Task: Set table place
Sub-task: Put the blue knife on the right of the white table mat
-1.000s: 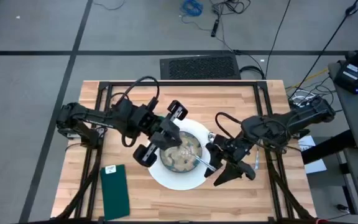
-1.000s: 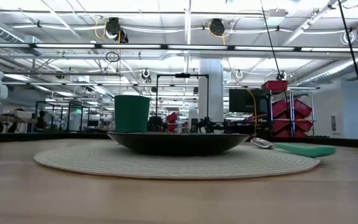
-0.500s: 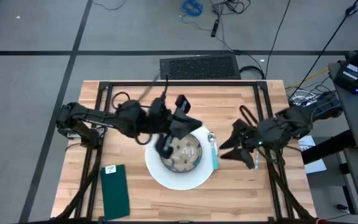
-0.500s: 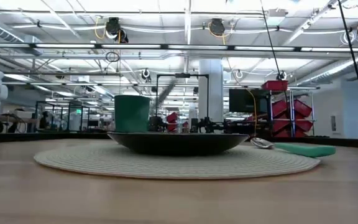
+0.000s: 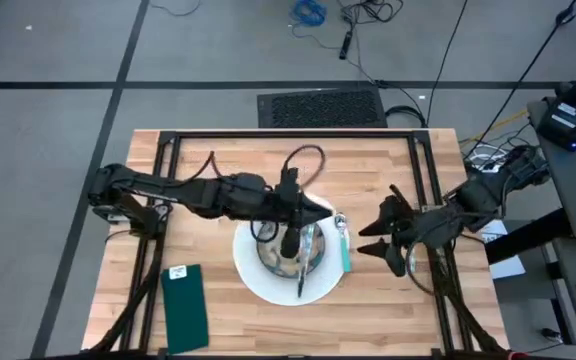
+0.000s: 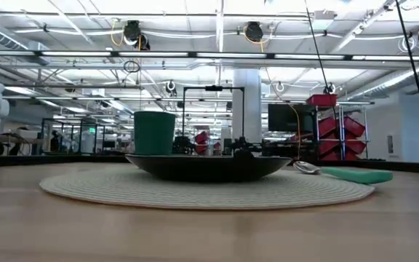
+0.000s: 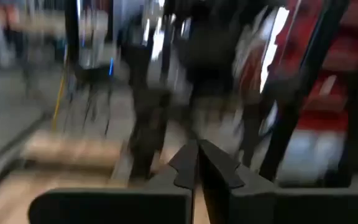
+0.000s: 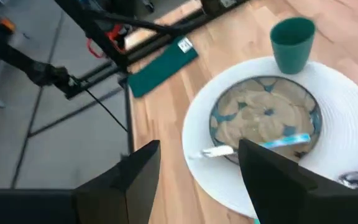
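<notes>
The table (image 5: 368, 165), of pale wood strips in a black tube frame, is seen under both arms. Since a second ago the left arm has been swung across the round, ribbed white mat (image 5: 268, 290). Its left gripper (image 7: 197, 152) is held over the bowl (image 8: 266, 115) with fingers pressed together on nothing visible. The right gripper (image 5: 368, 237) has been drawn back toward the table's right edge, fingers spread wide and empty. A teal-handled spoon (image 5: 345, 250) is left just beside the glazed, patterned bowl, so that piece is judged placed. A flat green napkin (image 5: 186, 308) lies well apart, and a tapered green cup (image 8: 293, 37) stands on the mat.
</notes>
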Controlling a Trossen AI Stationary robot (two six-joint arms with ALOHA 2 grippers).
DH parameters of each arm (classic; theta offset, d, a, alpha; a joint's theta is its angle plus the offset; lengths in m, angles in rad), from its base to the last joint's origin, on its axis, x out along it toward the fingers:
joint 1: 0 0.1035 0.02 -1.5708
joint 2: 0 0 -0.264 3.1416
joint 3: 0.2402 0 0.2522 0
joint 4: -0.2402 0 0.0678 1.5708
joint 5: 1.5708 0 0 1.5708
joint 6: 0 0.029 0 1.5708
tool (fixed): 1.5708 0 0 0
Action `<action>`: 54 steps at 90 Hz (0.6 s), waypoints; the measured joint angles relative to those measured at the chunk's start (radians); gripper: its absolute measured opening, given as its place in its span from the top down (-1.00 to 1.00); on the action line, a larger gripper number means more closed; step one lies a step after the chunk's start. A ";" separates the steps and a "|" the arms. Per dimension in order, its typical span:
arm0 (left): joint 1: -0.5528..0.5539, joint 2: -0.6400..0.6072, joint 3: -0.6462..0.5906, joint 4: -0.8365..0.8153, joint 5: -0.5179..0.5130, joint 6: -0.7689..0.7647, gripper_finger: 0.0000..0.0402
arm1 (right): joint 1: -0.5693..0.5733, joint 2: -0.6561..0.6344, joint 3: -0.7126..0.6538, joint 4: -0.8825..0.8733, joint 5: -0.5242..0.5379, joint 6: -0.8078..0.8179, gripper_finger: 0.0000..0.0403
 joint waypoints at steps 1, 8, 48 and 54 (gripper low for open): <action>0.000 0.000 0.000 -0.025 0.000 -0.004 1.00 | 0.000 0.003 0.000 -0.005 -0.001 0.000 0.00; 0.000 0.000 0.000 -0.212 0.008 -0.055 1.00 | -0.001 0.027 0.000 -0.061 -0.003 -0.001 0.00; -0.155 -0.008 0.000 -0.613 0.027 -0.314 1.00 | -0.153 0.216 0.000 -0.167 -0.177 -0.457 0.00; -0.193 -0.009 0.000 -0.615 0.024 -0.353 1.00 | -0.200 0.237 0.000 -0.141 -0.237 -0.538 0.00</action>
